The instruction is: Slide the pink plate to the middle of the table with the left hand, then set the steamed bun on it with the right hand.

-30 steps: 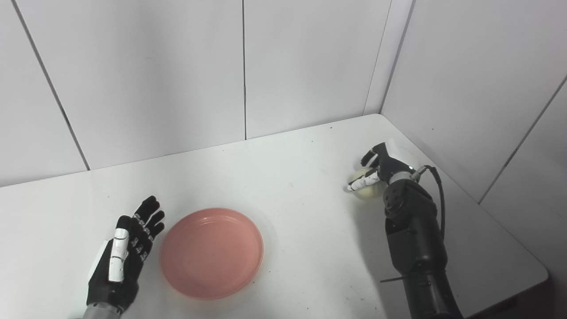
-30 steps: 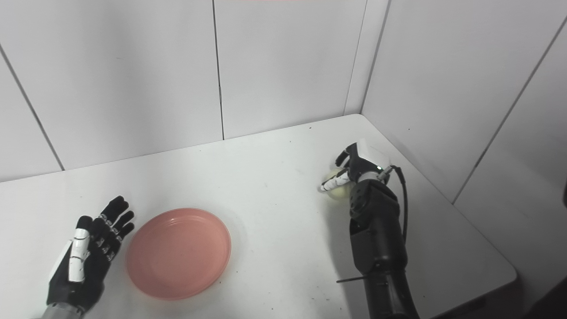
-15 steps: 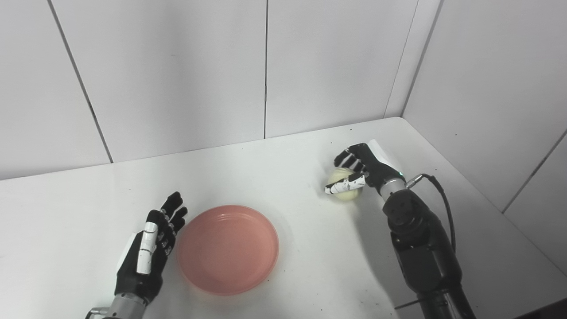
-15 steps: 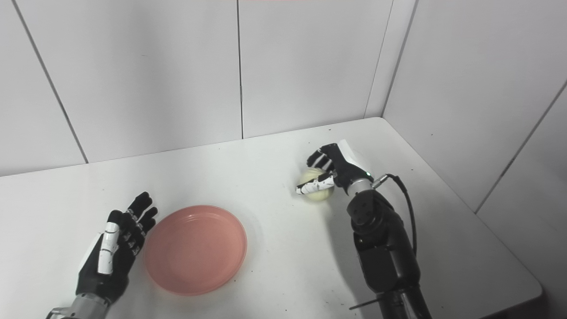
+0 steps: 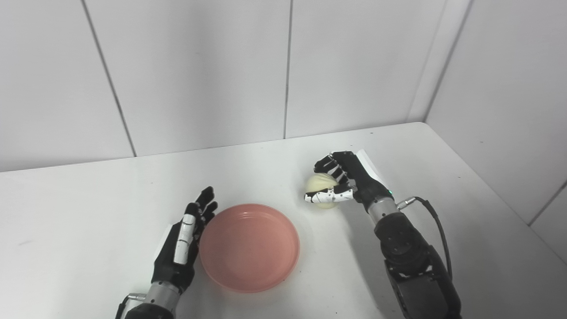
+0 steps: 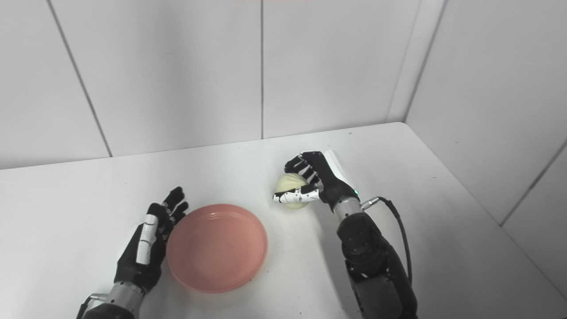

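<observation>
Carried nearer the pink plate (image 5: 249,246), steamed bun (image 5: 322,188) sits gripped in right hand (image 5: 343,181); left hand (image 5: 184,241) open.

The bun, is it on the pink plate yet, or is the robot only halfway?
About halfway. The pink plate already sits near the middle of the table, with the open left hand beside its rim. The right hand has its fingers wrapped around the steamed bun, off to the plate's right. Left to do: carry the bun over the plate and let go.
</observation>
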`<state>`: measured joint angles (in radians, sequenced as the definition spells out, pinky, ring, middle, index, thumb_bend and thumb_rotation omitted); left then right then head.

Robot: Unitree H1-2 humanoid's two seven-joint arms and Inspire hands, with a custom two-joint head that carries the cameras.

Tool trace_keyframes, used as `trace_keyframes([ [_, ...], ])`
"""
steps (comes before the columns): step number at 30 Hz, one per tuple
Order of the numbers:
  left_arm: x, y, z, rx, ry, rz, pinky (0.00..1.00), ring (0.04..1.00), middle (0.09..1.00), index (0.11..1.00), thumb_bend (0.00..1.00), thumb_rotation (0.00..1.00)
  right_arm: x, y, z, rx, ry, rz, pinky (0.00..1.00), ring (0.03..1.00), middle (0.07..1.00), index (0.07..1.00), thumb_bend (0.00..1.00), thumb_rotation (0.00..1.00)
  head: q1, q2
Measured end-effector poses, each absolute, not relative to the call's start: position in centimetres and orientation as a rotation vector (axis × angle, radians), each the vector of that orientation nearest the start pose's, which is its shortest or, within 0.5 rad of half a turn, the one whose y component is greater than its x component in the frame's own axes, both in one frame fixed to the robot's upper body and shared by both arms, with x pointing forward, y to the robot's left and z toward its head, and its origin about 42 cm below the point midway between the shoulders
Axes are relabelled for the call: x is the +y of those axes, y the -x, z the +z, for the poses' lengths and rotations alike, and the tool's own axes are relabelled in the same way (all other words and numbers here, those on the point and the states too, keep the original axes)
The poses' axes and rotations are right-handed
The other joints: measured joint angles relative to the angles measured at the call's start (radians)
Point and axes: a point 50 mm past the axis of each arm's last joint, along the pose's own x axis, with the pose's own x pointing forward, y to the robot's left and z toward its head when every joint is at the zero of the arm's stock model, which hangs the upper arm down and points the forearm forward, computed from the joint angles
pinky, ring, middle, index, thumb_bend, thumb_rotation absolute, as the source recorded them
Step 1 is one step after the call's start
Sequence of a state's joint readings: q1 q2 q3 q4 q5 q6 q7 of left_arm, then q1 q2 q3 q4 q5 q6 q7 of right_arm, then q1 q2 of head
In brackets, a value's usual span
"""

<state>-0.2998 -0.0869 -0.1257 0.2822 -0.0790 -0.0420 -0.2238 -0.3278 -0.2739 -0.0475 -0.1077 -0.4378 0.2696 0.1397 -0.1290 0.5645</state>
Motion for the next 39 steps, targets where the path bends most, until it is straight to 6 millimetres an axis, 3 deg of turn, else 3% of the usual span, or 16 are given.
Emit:
trace_keyframes([
  [6, 9.6, -36.6, 12.0, -0.06, 0.109, -0.439, 0.99, 0.982, 0.986, 0.904, 0.66, 1.0, -25.7, -36.9, 21.9, -0.218, 0.671, 0.058, 0.28, 0.403, 0.524, 0.459, 0.51, 0.0, 0.031, 0.0],
  [10, 9.2, -36.6, 12.0, -0.06, 0.115, -0.442, 1.0, 0.99, 0.994, 0.905, 0.64, 1.0, -24.0, -36.5, 21.4, -0.256, 0.621, 0.075, 0.2, 0.444, 0.522, 0.454, 0.51, 0.0, 0.042, 0.005],
  [15, 8.8, -36.6, 12.0, -0.059, 0.126, -0.445, 1.0, 0.991, 0.998, 0.901, 0.63, 1.0, -22.7, -36.7, 19.1, -0.265, 0.605, 0.113, 0.24, 0.447, 0.527, 0.453, 0.51, 0.0, 0.06, 0.008],
  [20, 8.5, -36.8, 11.9, -0.056, 0.127, -0.45, 1.0, 0.985, 0.99, 0.9, 0.65, 1.0, -21.9, -36.3, 17.4, -0.302, 0.594, 0.147, 0.21, 0.445, 0.531, 0.451, 0.51, 0.0, 0.115, 0.014],
  [26, 8.2, -36.9, 12.0, -0.064, 0.121, -0.459, 0.99, 0.981, 0.99, 0.908, 0.64, 1.0, -20.7, -35.6, 16.2, -0.364, 0.598, 0.169, 0.31, 0.427, 0.545, 0.449, 0.51, 0.0, 0.177, 0.02],
  [30, 8.0, -36.9, 12.0, -0.066, 0.12, -0.455, 0.99, 0.98, 0.99, 0.906, 0.65, 1.0, -19.9, -35.1, 15.7, -0.417, 0.62, 0.182, 0.4, 0.453, 0.542, 0.444, 0.51, 0.0, 0.177, 0.02],
  [33, 7.9, -36.9, 12.1, -0.066, 0.108, -0.447, 0.99, 0.98, 0.99, 0.91, 0.64, 1.0, -19.5, -35.0, 15.1, -0.416, 0.646, 0.204, 0.48, 0.494, 0.53, 0.439, 0.51, 0.0, 0.216, 0.023],
  [39, 7.6, -36.9, 12.1, -0.066, 0.112, -0.448, 1.0, 0.981, 0.99, 0.913, 0.65, 1.0, -19.4, -35.1, 15.2, -0.493, 0.741, 0.222, 0.48, 0.469, 0.528, 0.468, 0.51, 0.0, 0.23, 0.026],
])
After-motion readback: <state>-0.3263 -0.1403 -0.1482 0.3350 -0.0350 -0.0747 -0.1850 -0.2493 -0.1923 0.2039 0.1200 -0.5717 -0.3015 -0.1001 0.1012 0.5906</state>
